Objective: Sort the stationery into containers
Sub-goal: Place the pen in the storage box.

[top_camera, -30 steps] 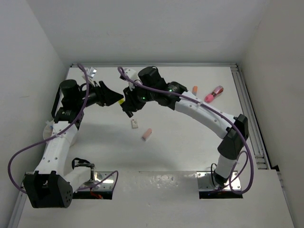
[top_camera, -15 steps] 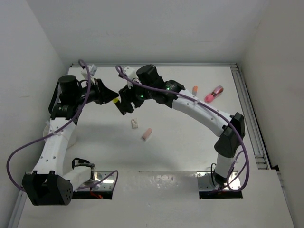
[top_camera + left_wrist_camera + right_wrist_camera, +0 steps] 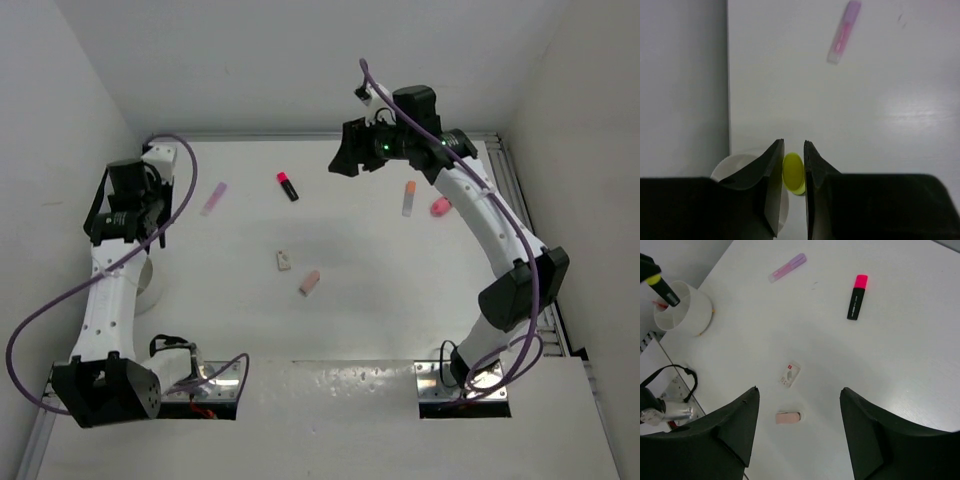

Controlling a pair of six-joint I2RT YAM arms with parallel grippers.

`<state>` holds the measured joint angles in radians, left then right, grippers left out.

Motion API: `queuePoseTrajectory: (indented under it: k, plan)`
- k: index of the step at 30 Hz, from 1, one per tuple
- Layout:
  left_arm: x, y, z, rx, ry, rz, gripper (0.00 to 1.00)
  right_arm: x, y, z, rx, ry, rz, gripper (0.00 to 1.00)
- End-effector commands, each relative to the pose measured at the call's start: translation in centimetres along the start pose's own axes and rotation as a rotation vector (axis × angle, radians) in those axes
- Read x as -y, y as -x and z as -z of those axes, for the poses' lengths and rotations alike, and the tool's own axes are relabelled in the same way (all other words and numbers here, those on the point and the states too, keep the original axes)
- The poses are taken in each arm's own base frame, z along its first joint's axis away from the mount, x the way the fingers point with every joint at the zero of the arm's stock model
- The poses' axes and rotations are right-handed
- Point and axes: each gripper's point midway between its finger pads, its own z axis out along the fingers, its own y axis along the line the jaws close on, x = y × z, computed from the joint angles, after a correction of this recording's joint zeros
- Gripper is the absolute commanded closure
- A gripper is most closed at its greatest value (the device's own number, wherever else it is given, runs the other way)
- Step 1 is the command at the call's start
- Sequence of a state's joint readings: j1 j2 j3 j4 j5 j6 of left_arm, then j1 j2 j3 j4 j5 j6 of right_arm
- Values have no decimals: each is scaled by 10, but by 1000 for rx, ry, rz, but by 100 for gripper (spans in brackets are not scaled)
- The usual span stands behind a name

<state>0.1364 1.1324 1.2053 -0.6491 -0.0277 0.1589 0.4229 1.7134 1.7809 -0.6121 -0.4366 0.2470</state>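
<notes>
My left gripper [image 3: 794,142] is shut on the yellow-capped highlighter [image 3: 793,173], which hangs cap-up over the round white tub [image 3: 740,162] at the table's left edge. From the right wrist view the same highlighter [image 3: 655,282] stands above the tub [image 3: 682,307], which holds something red. My right gripper [image 3: 799,389] is open and empty, raised at the back right [image 3: 345,160]. On the table lie a pink-capped black highlighter [image 3: 288,186], a lilac-pink pen [image 3: 214,198], a whitish eraser [image 3: 285,261] and a pink eraser [image 3: 310,283].
An orange-capped white marker [image 3: 409,198] and a pink item [image 3: 440,207], half hidden by the right arm, lie at the back right. White walls close in the table at left, back and right. A metal rail [image 3: 525,250] runs down the right edge.
The left gripper has shut on the yellow-capped highlighter and drawn it left over the tub. The right gripper has opened and swung up to the back right, uncovering the pink-capped highlighter.
</notes>
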Motion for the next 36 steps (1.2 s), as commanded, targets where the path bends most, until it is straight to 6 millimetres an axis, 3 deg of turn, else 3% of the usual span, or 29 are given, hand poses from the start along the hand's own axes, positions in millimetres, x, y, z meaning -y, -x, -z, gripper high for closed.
queuePoseTrajectory:
  k: [1,4,10,14,30,33,35,36]
  plan:
    - [-20,-15,11,58,93,-162,100,-20,7,24,32,59,20,36]
    - [-26,-31,8,54,119,-231,100,-21,2,27,24,58,27,36]
    - [-30,-46,1,52,116,-230,100,-19,-6,25,0,56,21,37]
    - [-36,-67,-9,4,133,-232,100,-20,-6,25,-2,62,24,38]
    - [-47,-105,-23,-77,137,-196,98,-6,-15,15,-38,21,40,37]
    - [-46,-111,-27,-93,128,-179,93,2,-15,10,-43,4,36,37]
    - [-49,-115,-27,-108,128,-168,81,8,-14,7,-43,-15,36,37]
    - [-43,-108,-28,-82,89,-165,63,13,-15,2,-49,-20,32,37]
